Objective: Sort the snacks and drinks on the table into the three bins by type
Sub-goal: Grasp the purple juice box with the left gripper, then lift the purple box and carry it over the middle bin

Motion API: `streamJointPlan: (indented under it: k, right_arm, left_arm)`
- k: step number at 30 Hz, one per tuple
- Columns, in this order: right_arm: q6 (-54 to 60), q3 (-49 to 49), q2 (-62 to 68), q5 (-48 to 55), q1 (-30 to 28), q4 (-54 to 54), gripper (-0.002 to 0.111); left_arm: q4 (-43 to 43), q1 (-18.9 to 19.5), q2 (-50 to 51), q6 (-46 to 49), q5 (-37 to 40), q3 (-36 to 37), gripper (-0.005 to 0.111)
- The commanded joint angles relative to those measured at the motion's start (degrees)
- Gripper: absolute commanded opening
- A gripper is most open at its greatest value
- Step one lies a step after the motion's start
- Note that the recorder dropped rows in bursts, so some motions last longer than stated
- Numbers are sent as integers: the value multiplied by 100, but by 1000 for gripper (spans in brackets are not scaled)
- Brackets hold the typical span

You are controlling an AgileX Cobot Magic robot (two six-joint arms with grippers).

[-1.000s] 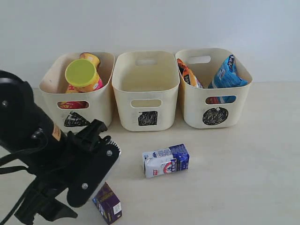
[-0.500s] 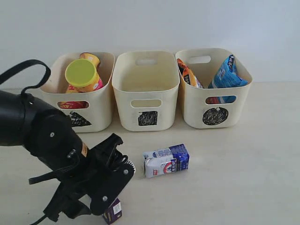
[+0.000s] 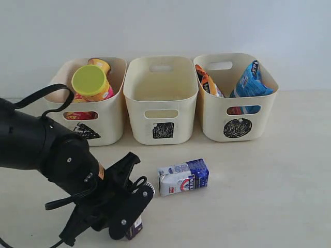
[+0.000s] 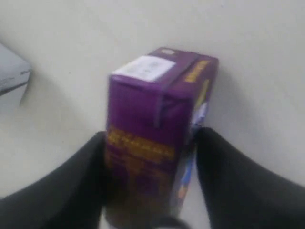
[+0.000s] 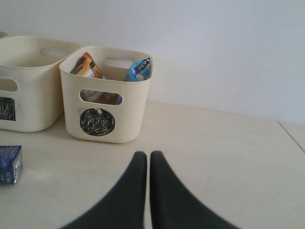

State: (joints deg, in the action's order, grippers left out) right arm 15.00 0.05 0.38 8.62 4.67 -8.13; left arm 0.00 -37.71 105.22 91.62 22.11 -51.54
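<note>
A plain pale bluish-white wall point(image 3: 170, 26) fills the whole background.

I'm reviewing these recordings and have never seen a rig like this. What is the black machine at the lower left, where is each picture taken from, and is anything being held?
It is a robot with two arms, each ending in a two-finger gripper. The wide picture comes from a camera off the arms; the other two come from cameras on the wrists. On the table stand three bins: one holds chip canisters, another holds bags. A blue and white carton lies in front. The left gripper has its fingers either side of a purple carton on the table; whether it is squeezing yet I cannot tell. The right gripper is shut and holds nothing.
</note>
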Motion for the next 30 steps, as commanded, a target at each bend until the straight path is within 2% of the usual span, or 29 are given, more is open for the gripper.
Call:
streamJointPlan:
  k: [1,2,3,6,12,16,20,23,27,30]
  right_arm:
    - [40,-5,-38,-21,-16,-9,0]
    - [40,-5,-38,-21,-16,-9,0]
    - [40,-5,-38,-21,-16,-9,0]
    - [40,-5,-38,-21,-16,-9,0]
    - [40,-5,-38,-21,-16,-9,0]
    - [40,-5,-38,-21,-16,-9,0]
    - [40,-5,-38,-21,-16,-9,0]
    - [40,-5,-38,-21,-16,-9,0]
    - [40,-5,-38,-21,-16,-9,0]
    - [40,-5,-38,-21,-16,-9,0]
  left_arm:
    - [-36,-32,-130,-544,91,32,13]
    - [-36,-32,-174,-660,133,32,6]
    - [-36,-32,-223,-705,146,32,4]
    - [-130,-32,-446,-744,174,22,4]
    - [-866,-32,-1136,-794,32,22,4]
    - [-1698,-32,-1614,-1269,-873,22,4]
    - [-2969,-32,-1951,-1385,-2105,13,4]
    - [-3671,-32,-2018,-1625,-2718,-146,4]
    - [-3860,-32,-1934,-2341,-2780,-468,4]
    - [-3860,-32,-1734,-3280,-3134,-736,4]
